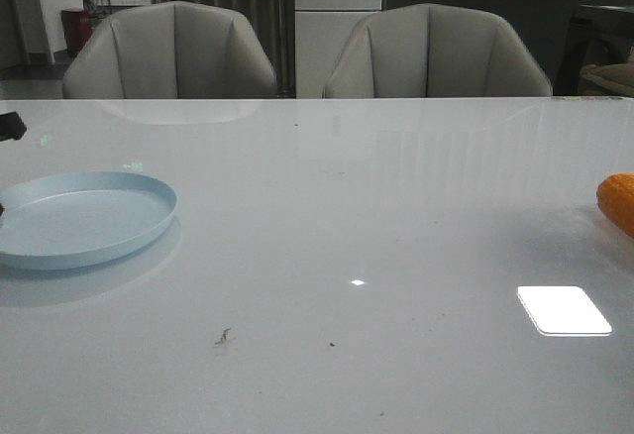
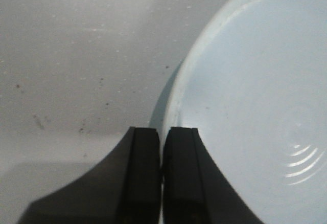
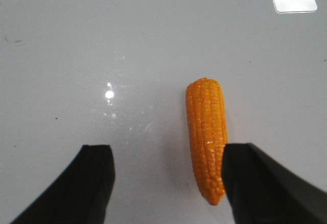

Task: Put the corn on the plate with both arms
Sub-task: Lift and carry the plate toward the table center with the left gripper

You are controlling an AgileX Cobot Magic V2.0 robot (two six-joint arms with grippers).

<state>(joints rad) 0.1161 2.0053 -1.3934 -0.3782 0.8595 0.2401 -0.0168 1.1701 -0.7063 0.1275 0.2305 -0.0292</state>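
The pale blue plate [image 1: 84, 218] is held just above the white table at the left. In the left wrist view the plate [image 2: 255, 81] fills one side, and my left gripper [image 2: 162, 130] is closed on the plate's rim, holding it. A dark bit at the front view's left edge [image 1: 12, 127] may be that arm. The orange-yellow corn [image 1: 618, 201] lies on the table at the right edge, cut off by the frame. In the right wrist view the corn [image 3: 207, 132] lies between the fingers of my open right gripper [image 3: 168, 155], close to one finger [image 3: 255, 183].
Two grey chairs [image 1: 173, 53] [image 1: 436, 53] stand behind the table's far edge. A bright window reflection [image 1: 563, 310] lies on the table near the corn. A small dark speck [image 1: 224, 336] sits near the front middle.
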